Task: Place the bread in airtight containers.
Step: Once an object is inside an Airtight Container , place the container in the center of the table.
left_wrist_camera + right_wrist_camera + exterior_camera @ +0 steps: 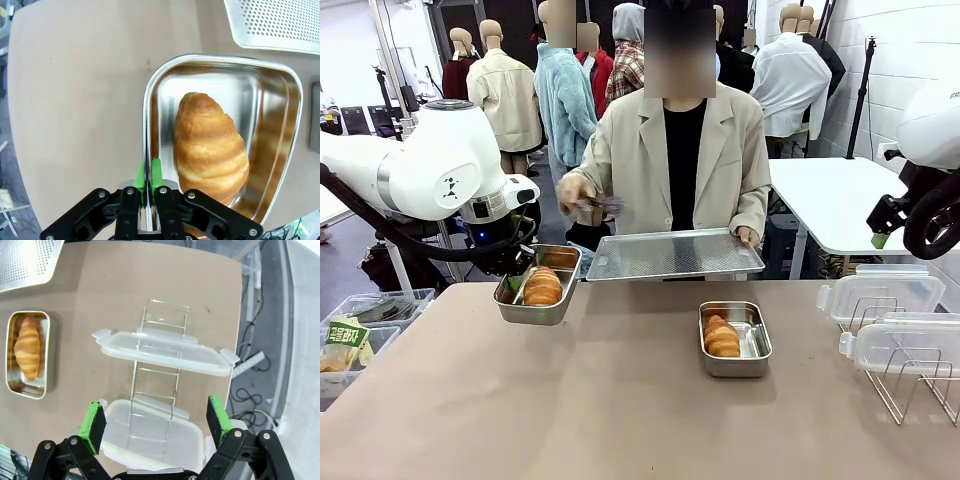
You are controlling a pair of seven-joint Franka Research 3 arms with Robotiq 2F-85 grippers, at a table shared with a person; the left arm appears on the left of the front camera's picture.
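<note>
My left gripper (512,283) is shut on the left rim of a steel container (539,283) and holds it tilted above the table's left side. A golden croissant roll (542,286) lies inside it; in the left wrist view the same roll (210,147) sits in the tin (272,90), with my green pads (156,172) pinching its wall. A second container (734,338) rests on the table centre with another roll (721,337) in it, also seen as a tin (14,385) and roll (27,347) from the right wrist. My right gripper (156,421) hangs open above two clear lids (162,351).
A person behind the table holds a perforated metal tray (675,254) and tongs (600,206). Clear lids (880,292) stand in a wire rack (905,385) at the right. A plastic bin (350,345) sits off the table's left edge.
</note>
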